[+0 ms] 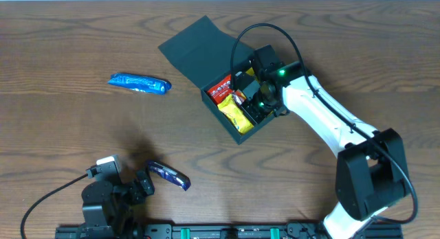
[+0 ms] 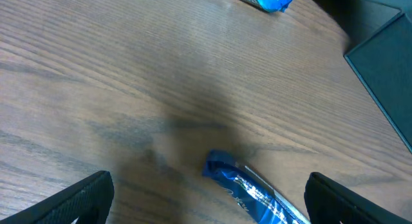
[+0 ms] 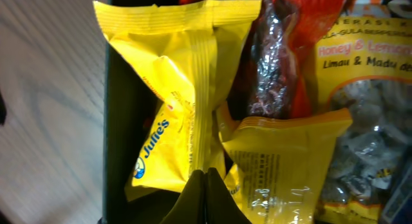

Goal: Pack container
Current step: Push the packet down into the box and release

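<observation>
Packing is well along but not finished, by my reckoning. The container (image 1: 242, 134) sits far and right of centre on the surface (image 1: 69, 143), its lid (image 1: 194, 47) thrown open toward the far left. Inside lie a red packet (image 1: 221, 89), a yellow packet (image 3: 174, 108) marked Julie's, a second yellow packet (image 3: 283, 159) and a honey-lemon sweet bag (image 3: 370, 89). My right pincer (image 3: 206, 185) hangs inside the box over the two yellow packets. It is clenched, tips together, with nothing between them that I can see, so I judge its load is already in.

Two more lie outside. A far blue packet (image 1: 139, 83) is out to the left, well apart from the box. A near blue packet (image 1: 169, 175) lies just in front of the spread fingers of my left pincer (image 2: 209, 182), which is released and grasps nothing. What is left, as I see it, is those two blue packets and then shutting the lid.

The surface is brown wood grain with a matte look. A black rail (image 1: 227, 232) runs along its near edge under my arms. Of the room I see only a pale strip past the far edge and can tell nothing more.
</observation>
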You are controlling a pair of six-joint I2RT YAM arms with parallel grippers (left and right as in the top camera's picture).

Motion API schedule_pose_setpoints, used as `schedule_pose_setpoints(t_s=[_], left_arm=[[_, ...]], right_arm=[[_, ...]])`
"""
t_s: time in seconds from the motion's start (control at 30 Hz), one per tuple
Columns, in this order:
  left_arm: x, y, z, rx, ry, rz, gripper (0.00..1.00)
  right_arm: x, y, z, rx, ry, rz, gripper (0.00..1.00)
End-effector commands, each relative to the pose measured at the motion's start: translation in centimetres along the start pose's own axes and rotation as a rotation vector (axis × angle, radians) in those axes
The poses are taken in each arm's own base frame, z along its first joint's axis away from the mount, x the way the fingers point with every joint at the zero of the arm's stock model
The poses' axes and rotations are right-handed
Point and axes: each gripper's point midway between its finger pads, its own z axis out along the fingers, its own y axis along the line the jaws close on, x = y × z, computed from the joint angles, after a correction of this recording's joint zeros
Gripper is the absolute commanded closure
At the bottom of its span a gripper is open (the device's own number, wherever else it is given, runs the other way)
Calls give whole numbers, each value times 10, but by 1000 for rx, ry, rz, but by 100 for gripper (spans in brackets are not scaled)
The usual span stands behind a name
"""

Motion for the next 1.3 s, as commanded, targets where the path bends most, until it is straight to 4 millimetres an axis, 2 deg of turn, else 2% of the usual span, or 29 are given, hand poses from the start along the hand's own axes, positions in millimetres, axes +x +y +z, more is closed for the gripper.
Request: schedule_pose_setpoints(t_s=[0.0, 0.23, 0.33, 0.4, 0.57, 0.63, 0.87, 0.97, 1.03, 1.13, 1.27], left_arm=[[19, 7, 3, -26, 70, 2, 5], [19, 7, 3, -26, 70, 2, 5], [19, 7, 3, -26, 70, 2, 5], [19, 7, 3, -26, 70, 2, 5], [19, 7, 3, -26, 70, 2, 5], [19, 7, 3, -26, 70, 2, 5], [19, 7, 3, -26, 70, 2, 4], [19, 7, 3, -26, 70, 2, 5], [19, 7, 3, -26, 70, 2, 5], [19, 7, 3, -26, 70, 2, 5], [19, 7, 3, -26, 70, 2, 5]], right_arm=[[3, -16, 6, 53, 32, 34, 98], [4, -29, 20, 90, 51, 56, 98], [-5, -54, 16, 216, 7, 144, 99], [-11, -63, 14, 256, -21, 179, 99], [-3, -56, 14, 226, 8, 181, 97], [-5, -42, 12, 151, -2, 124, 97], [-27, -25, -21, 132, -118, 78, 99], [-38, -24, -42, 148, -185, 98, 99], [-41, -30, -56, 192, -219, 128, 98], [-25, -53, -67, 323, -181, 224, 99], [-6, -59, -66, 363, -113, 259, 99]])
